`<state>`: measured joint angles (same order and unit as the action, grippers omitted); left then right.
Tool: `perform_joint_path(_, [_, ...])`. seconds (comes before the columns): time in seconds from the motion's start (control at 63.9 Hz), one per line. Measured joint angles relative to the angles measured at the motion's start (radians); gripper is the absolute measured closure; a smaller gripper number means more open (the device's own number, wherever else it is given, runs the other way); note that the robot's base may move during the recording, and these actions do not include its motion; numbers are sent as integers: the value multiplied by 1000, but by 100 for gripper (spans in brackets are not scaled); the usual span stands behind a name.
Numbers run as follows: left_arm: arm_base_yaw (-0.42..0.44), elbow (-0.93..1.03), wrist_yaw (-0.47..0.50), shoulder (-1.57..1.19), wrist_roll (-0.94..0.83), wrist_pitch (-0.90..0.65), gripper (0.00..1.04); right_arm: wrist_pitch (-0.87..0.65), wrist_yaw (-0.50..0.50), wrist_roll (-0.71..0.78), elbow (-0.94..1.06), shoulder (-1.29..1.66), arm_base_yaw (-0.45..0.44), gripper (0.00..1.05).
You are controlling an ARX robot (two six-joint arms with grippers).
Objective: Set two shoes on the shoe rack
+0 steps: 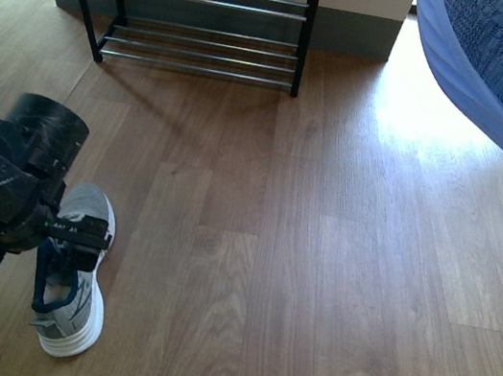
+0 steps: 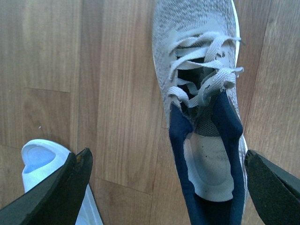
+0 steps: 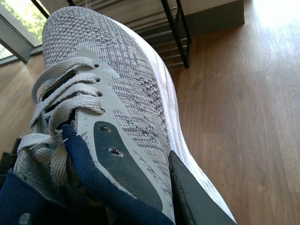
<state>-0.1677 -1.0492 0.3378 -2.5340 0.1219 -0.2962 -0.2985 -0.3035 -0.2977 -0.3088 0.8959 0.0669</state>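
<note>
1. The left end effector (image 2: 166,157) is noted with its fingers spread wide and nothing gripped.
2. The floor sneaker (image 2: 201,70) is seen directly beneath it. The navy heel opening lies between the two fingers and the toe points away from it.
3. The right end effector (image 3: 159,197) is judged to be clamped on the held sneaker (image 3: 126,84). One dark finger is pressed flat against the outer collar; the other finger is hidden.
4. The shoe rack (image 1: 305,32) is seen well ahead of both end effectors, across bare floor (image 1: 317,258). Neither sneaker is on it yet.
5. Risk: the laces on the floor sneaker are loose and frayed. A finger could be caught in them, or only the soft knit collar could be pinched. The toe would then be swung down on lifting.
6. Risk: a pale slide (image 2: 40,159) lies just beside one left finger. It could be nudged if the descent is off-centre.
7. Risk: the rack rods are thin and gapped. A sole set across too few rods could tip or slip through.
</note>
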Motion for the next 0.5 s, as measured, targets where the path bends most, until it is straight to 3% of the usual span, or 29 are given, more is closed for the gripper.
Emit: perform_joint_path(0.501, [13, -251, -4, -283, -97, 86, 10, 0, 0, 0, 0, 0, 0, 103])
